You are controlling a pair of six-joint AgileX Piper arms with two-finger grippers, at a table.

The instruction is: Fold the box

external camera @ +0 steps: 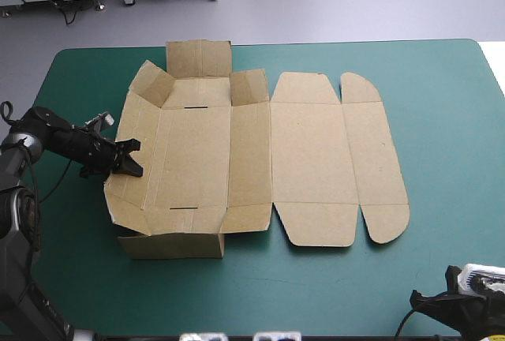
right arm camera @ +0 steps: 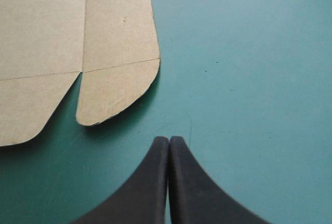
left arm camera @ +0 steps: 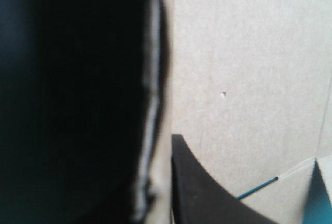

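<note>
The brown box (external camera: 260, 159) lies as a cut sheet on the teal-green cover, its lid panels flat toward the right. At its left part the end flaps and the left wall stand partly raised. My left gripper (external camera: 130, 159) is at that left wall, shut on the board. In the left wrist view the board (left arm camera: 249, 79) fills most of the picture's right half, its edge running between the black fingers of the left gripper (left arm camera: 163, 141). My right gripper (right arm camera: 168, 140) is shut with nothing in it, low over the cover. The box's rounded near-right flap (right arm camera: 116, 86) lies ahead of it. In the high view it (external camera: 422, 301) sits near the table's front right corner.
Bare teal-green cover (external camera: 442, 96) shows between the box and the table's right edge, and in a strip along the front edge (external camera: 316, 294). The table's left edge lies close behind my left arm.
</note>
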